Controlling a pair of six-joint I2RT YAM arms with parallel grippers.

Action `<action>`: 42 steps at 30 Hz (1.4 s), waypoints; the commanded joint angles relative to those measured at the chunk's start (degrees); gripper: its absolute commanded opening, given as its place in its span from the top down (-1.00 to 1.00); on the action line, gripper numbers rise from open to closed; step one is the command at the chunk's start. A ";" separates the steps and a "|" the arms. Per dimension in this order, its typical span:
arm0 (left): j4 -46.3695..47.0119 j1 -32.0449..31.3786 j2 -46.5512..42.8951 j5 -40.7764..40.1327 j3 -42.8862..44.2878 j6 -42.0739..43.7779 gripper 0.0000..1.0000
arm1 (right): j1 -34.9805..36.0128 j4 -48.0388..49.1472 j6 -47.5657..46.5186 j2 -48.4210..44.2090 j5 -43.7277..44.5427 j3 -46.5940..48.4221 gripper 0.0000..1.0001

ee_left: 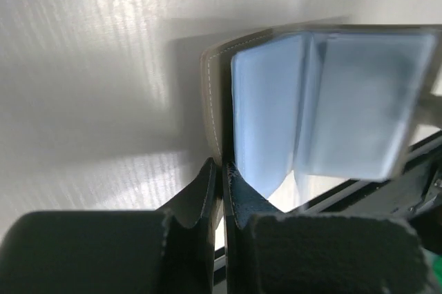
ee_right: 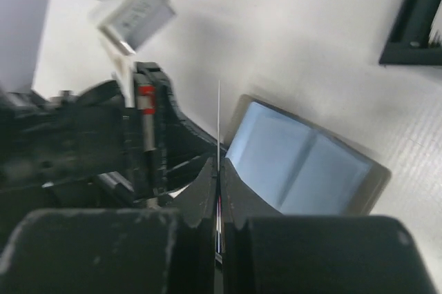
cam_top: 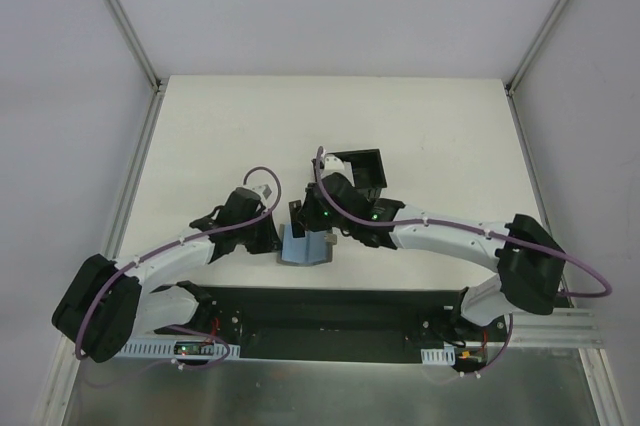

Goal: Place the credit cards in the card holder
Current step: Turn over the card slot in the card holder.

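**Right gripper (ee_right: 219, 173) has a credit card (ee_right: 219, 111), left gripper (ee_left: 222, 177) pins the wallet (ee_left: 276, 94)**

Right gripper's jaws are squeezed fully together on the card. It shows edge-on as a thin line poking straight out past the fingertips, so I'd guess its long axis runs along the fingers. Left gripper is closed tight on the open wallet's stitched edge. Card's probably light, stiff and kinda slick, so pinching the flat faces near one short end seems right. A black box (ee_right: 414, 54) sits well apart, beyond the wallet.
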 commanded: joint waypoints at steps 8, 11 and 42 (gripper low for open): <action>0.64 0.15 1.40 -2.66 -0.89 0.17 1.00 | -5.78 7.38 5.42 -2.46 -17.20 -6.71 0.99; 0.73 0.15 0.88 -2.48 -0.81 -0.01 1.00 | -5.61 8.95 7.87 -1.04 -17.66 -8.98 0.99; 4.42 0.15 5.01 -2.13 -3.53 -0.63 1.00 | -10.18 33.84 21.15 5.90 -19.94 -25.61 0.99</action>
